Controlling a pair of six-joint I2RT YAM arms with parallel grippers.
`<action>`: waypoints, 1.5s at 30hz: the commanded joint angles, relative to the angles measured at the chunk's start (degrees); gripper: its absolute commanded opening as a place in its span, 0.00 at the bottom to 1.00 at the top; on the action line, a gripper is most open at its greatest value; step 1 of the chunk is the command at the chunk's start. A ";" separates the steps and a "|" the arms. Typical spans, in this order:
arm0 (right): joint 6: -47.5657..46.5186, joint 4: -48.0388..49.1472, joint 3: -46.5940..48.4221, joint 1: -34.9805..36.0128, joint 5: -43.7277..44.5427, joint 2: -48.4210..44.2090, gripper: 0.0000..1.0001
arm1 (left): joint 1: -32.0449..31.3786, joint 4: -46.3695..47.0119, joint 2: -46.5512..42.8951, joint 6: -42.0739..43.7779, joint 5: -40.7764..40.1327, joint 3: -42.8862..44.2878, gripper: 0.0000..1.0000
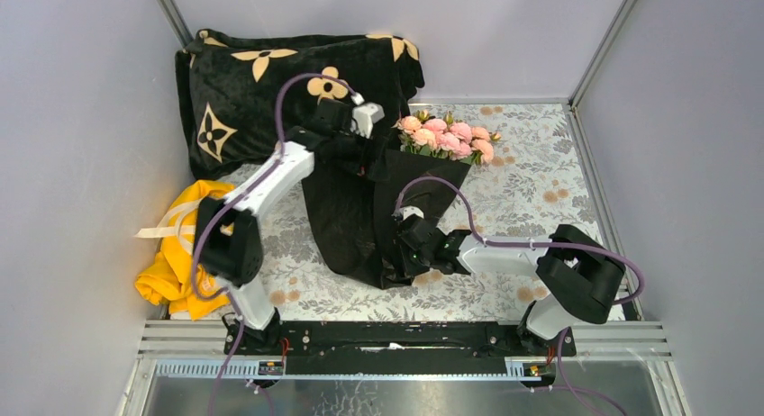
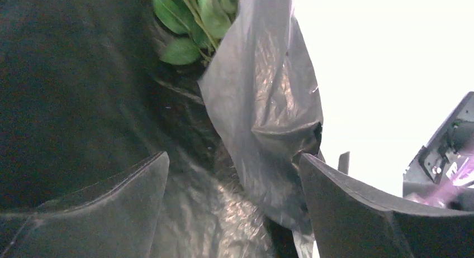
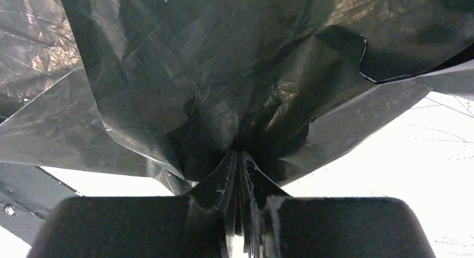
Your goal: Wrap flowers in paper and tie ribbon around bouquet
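Left gripper [image 2: 233, 157]: fingers [image 2: 120, 205] stand wide apart, gripping nothing; a grey-black fold of the paper [image 2: 262, 101] hangs in the gap, closer to the finger on the right of the wrist view
Right gripper [image 3: 239, 154]: fingers [image 3: 223, 180] pressed together, clamped on a crumpled pinch of the paper; the sheet fans out above and to both sides of the tips
Paper, top view: a crinkled black cone [image 1: 347, 218] on the table, its wide mouth by the left fingers, its narrow lower end at the right fingers
Flowers [image 1: 446, 137]: pink heads stick out of the cone's mouth, just beyond the left fingers; green leaves [image 2: 184, 23] show above the left fingers, inside the wrap
Ribbon [image 1: 155, 230]: cream strip lying well apart from both pairs of fingers, across the yellow cloth [image 1: 171, 272]
Blanket [image 1: 243, 83]: black with tan flower marks, behind the left fingers
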 commanded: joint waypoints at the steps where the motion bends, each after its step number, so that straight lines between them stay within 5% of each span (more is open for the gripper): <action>1: 0.65 -0.54 0.42 0.22 -1.65 1.69 0.11 | 4.94 -8.10 -11.77 7.08 -9.79 1.45 0.98; 8: -0.11 -0.47 1.22 0.25 -3.20 2.59 0.10 | 17.38 -11.19 -15.34 7.94 -13.63 -3.59 0.99; 17: -0.02 -1.29 1.86 0.26 -2.79 1.95 0.10 | 17.53 -6.47 -11.21 7.85 -0.08 -10.75 0.99; 19: 0.62 -1.24 1.86 0.18 -2.79 1.93 0.10 | 17.24 -5.11 -11.20 7.31 0.91 -10.77 0.82; 22: 1.52 -1.03 2.17 0.03 -3.49 2.55 0.10 | 15.06 -4.82 -12.31 6.82 5.07 -9.89 0.07; 23: 2.07 -0.79 2.07 -0.26 -4.07 2.85 0.10 | 12.98 -4.82 -13.05 6.77 6.13 -9.71 0.00; 34: 8.54 8.58 -2.14 -5.30 -11.42 4.22 0.10 | -6.39 0.52 -10.78 1.99 11.94 -5.81 0.00; 45: 20.66 17.41 -7.55 -8.23 -11.07 0.66 0.09 | -13.83 8.69 7.52 -0.41 6.89 -4.55 0.00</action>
